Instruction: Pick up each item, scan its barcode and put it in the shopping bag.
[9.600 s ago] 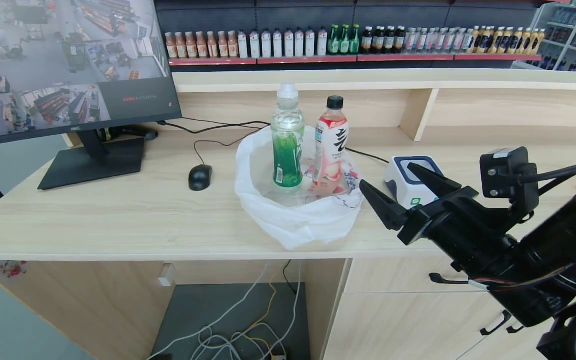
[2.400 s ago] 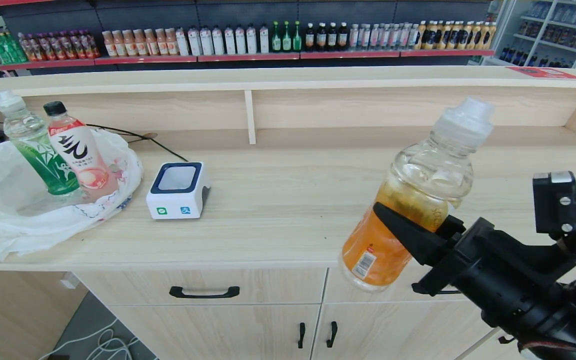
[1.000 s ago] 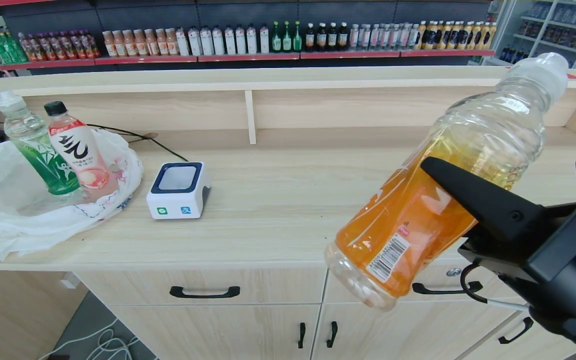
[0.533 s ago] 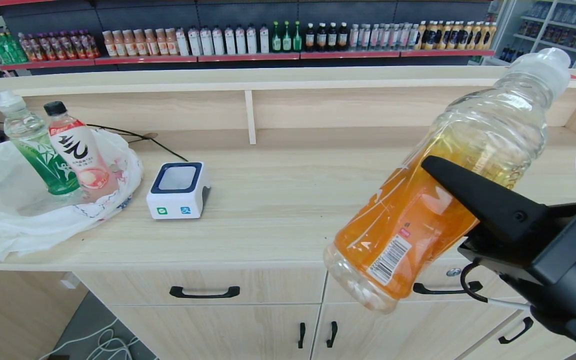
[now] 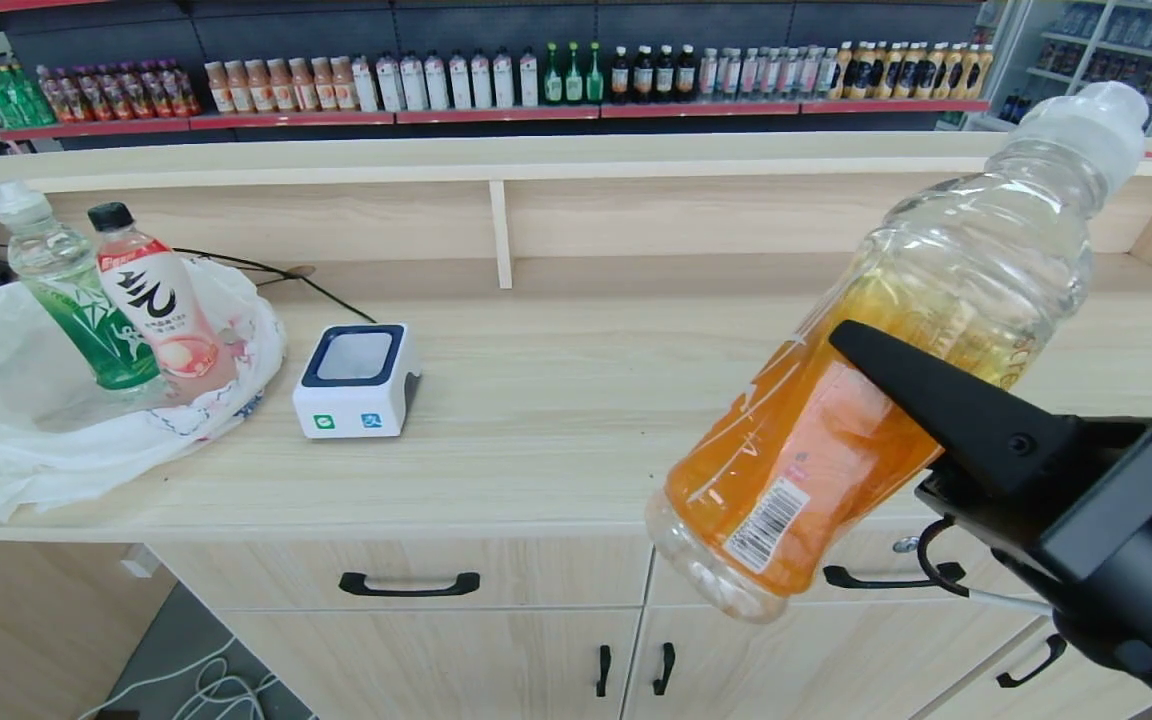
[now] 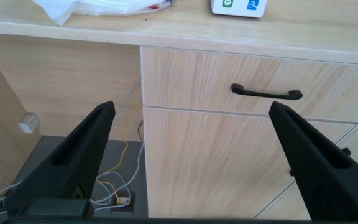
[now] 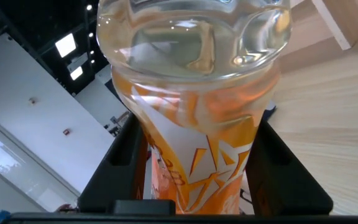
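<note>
the orange drink bottle point(image 5: 816, 430) is up in the air on the robot's right, over the front edge of the counter point(image 5: 556, 400) and well apart from the scanner point(image 5: 356, 380). it is tilted, with its pale cap point(image 5: 1086, 125) high and away from the robot and its clear base low and towards the robot's left. the lower half holds orange liquid and the upper half is clear. its label is orange with white line shapes and a paler pinkish panel. a white patch with a black barcode point(image 5: 764, 525) sits near the base and faces the head camera; the small print beside it is too fine to read.

the right gripper point(image 7: 197, 124) has the bottle clamped round its middle - one black finger on each side of the label, pressed against it.

the scanner is a small white box with a dark blue frame round its window, plus a green and a blue square icon on its front. just beside it, to the robot's left, lies the white shopping bag point(image 5: 6, 440) with two bottles standing in it and leaning: a green bottle point(image 5: 66, 290) with a leaf pattern and a pink bottle point(image 5: 156, 300) with a black cap and big black brush-style characters.

the left gripper point(image 6: 191, 124) is spread wide with nothing in it - low, facing a drawer handle point(image 6: 266, 93) under the counter. rows of drinks fill the shelf point(image 5: 576, 75) behind.
</note>
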